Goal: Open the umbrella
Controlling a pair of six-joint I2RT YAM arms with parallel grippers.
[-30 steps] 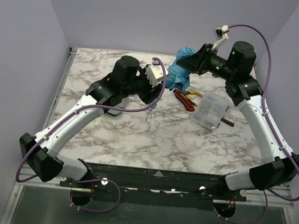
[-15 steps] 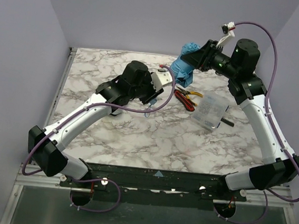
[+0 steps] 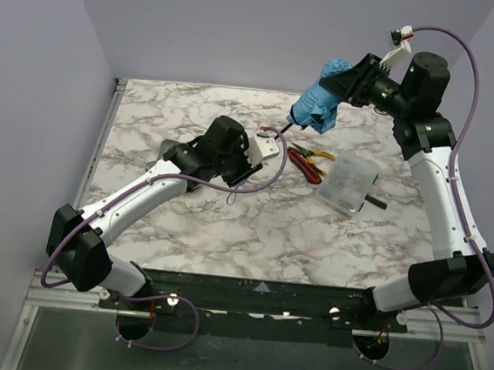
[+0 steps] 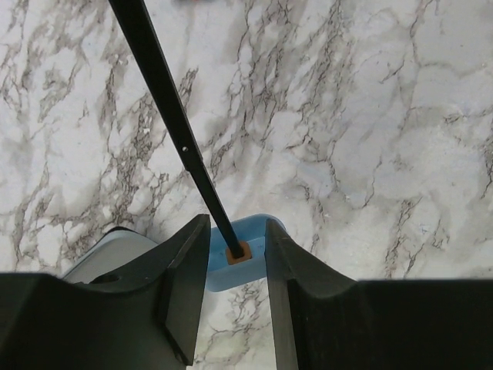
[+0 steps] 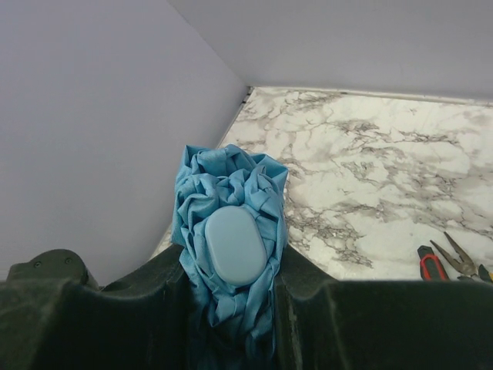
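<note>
Looking down from the top camera first, we find the right gripper [image 3: 337, 87] raised above the far side of the table [image 3: 311, 244], its jaws clamped on the bunched blue fabric of the umbrella [image 3: 314, 108]. A second ago that bundle hung lower and almost against the left gripper [image 3: 269, 142]. Now the two are well apart: the right arm is higher and further right, and the left arm is drawn back toward the table's middle. Just below the fabric we make out a bit of the thin black shaft [image 3: 287, 119]. The clear plastic case [image 3: 348, 182] and the red and yellow-handled tools [image 3: 304, 161] lie where they lay before.

From the left wrist we see the jaws pinching the light-blue handle [image 4: 245, 266] from both sides, low over the marble. The shaft rises out of the handle and slants away past the upper left edge.

From the right wrist we see both fingers [image 5: 308, 308] pressed into the crumpled fabric, with a pale blue oval cap [image 5: 231, 247] facing us between them.
</note>
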